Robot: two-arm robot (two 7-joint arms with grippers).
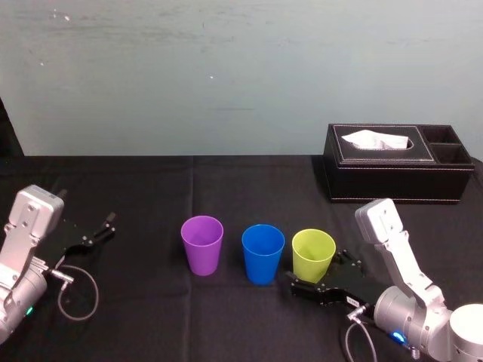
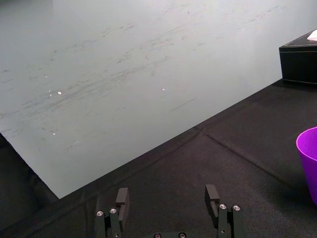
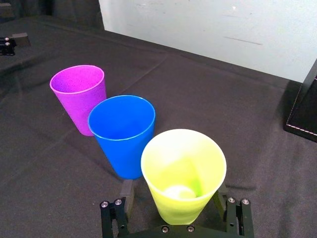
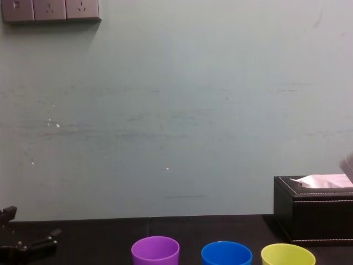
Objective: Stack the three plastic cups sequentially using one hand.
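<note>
Landmark: black tissue box (image 1: 396, 162) at the far right of the black-clothed table (image 1: 151, 188). Three cups stand upright and unstacked, mouths up, in a row nearer the robot than the box and to its left. The yellow-green cup (image 1: 313, 255) is closest to the box, the blue cup (image 1: 263, 253) is just beyond it, and the purple cup (image 1: 202, 243) is farthest. Neighbouring cups stand near each other with narrow gaps. Right gripper (image 1: 321, 273) sits low at the yellow-green cup, on the robot's side of the box. Its fingers (image 3: 126, 191) are spread, one to each side of the cup's lower body, not clamped on it. Left gripper (image 1: 98, 230) rests well left of the purple cup, farthest from the box, with its fingers (image 2: 122, 198) parted and holding nothing.
</note>
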